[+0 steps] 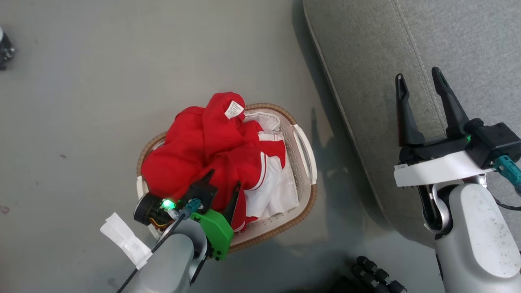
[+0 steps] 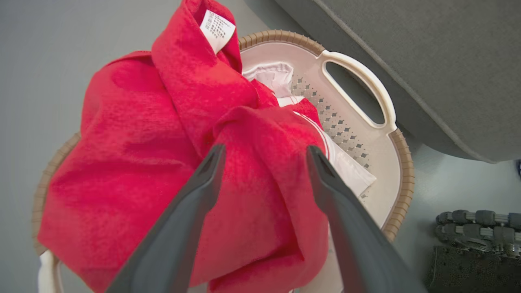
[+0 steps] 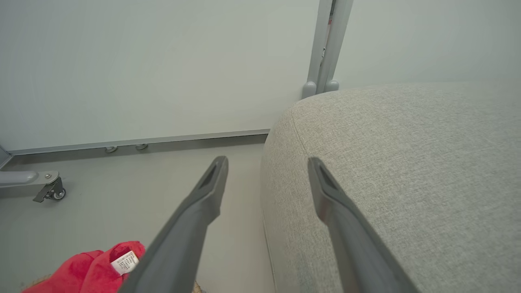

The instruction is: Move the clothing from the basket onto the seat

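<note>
- Your left gripper [image 1: 224, 181]: fingers spread, tips over the red heap; I can't tell whether they touch it.
- Soft red sports clothing with white panels [image 1: 195, 150] lies piled in the oval white perforated basket with the brown woven rim [image 1: 310, 195].
- The basket sits on the grey floor [image 1: 81, 101], just beside the large grey fabric sofa [image 1: 407, 40].
- Your right gripper [image 1: 418, 75]: fingers apart, above the sofa's edge.

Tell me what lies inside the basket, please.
Red clothing with white panels is heaped in the basket, above its rim. Some white fabric shows beside the heap. The basket's bottom and anything lower are covered.
</note>
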Robot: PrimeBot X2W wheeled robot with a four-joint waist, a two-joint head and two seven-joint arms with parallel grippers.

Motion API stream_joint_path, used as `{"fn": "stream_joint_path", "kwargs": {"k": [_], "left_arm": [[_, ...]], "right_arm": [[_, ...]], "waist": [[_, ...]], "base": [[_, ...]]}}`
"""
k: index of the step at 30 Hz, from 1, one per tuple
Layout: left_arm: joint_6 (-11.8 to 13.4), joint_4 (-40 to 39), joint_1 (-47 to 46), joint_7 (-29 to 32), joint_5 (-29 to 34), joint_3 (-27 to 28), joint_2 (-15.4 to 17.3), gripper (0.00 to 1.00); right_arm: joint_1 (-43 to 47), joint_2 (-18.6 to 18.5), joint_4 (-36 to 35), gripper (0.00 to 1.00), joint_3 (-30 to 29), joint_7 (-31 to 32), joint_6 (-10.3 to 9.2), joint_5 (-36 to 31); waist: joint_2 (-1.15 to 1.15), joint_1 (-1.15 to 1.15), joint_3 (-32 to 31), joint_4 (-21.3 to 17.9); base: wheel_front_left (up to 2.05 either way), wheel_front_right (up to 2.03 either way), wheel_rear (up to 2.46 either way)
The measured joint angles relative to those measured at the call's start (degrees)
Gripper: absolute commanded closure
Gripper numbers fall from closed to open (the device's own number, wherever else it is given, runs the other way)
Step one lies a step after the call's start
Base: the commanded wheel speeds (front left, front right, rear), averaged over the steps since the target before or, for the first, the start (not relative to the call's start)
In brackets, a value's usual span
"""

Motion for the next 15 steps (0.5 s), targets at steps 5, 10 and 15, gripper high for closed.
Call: {"fn": "stream_joint_path", "kwargs": {"k": [5, 10, 15], "left_arm": [[-0.04, 2.89, -1.65, 0.0, 0.01, -0.21, 0.01, 0.0], [-0.09, 6.06, -2.89, 0.0, -0.25, -0.25, 0.02, 0.0], [-0.21, 10.46, -3.78, 0.0, -1.0, -0.91, 0.05, 0.52]], "right_arm": [[-1.59, 0.0, -0.48, 0.0, 0.4, 0.0, 0.0, 0.79], [-2.59, 0.01, -1.0, 0.0, 1.32, 0.0, 0.0, 1.79], [-2.91, 0.02, -1.16, 0.0, 2.16, 0.0, 0.0, 2.12]], "waist": [[0.0, 0.0, 3.4, -2.24], [0.0, 0.0, 5.86, -4.2], [0.0, 0.0, 7.17, -5.54]], "base": [[0.0, 0.0, 0.0], [0.0, 0.0, 0.0], [0.0, 0.0, 0.0]]}}
